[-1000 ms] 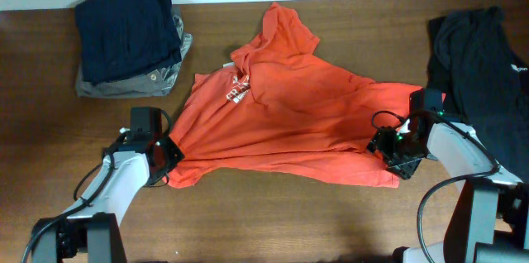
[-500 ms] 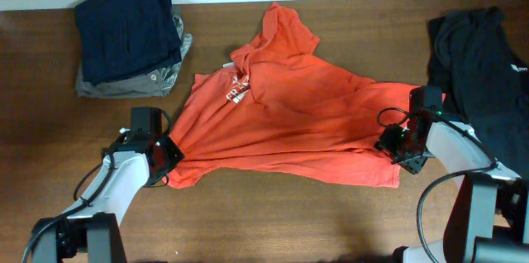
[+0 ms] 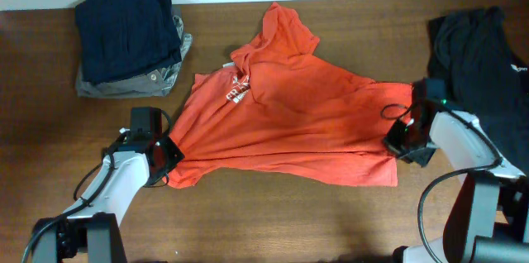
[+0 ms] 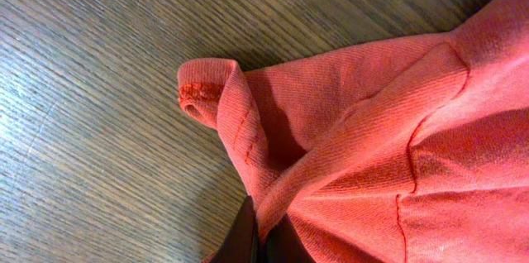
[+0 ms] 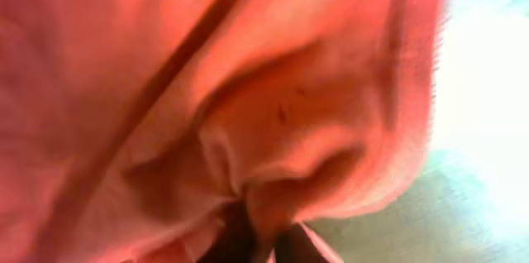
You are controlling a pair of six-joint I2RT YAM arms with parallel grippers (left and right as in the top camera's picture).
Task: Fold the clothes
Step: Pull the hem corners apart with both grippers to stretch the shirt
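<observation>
The clothes, an orange-red T-shirt (image 3: 289, 114) with white lettering, lie crumpled across the middle of the wooden table (image 3: 248, 222). At the shirt's lower left corner my left gripper (image 3: 168, 157) is shut on the fabric; in the left wrist view the cloth (image 4: 347, 131) is pinched between the dark fingertips, and my left gripper (image 4: 263, 242) sits at the bottom edge. My right gripper (image 3: 398, 141) is at the shirt's right edge, shut on a fold of it. The right wrist view is blurred, with orange cloth (image 5: 207, 89) filling it and my right gripper (image 5: 260, 242) closed on a pinch of it.
A folded navy and grey stack (image 3: 131, 40) sits at the back left. A black garment (image 3: 483, 73) with a small white logo lies at the right edge, close behind my right arm.
My right gripper has slid right along the shirt's edge and shut on the fabric. The left gripper has held still, shut on its corner.
</observation>
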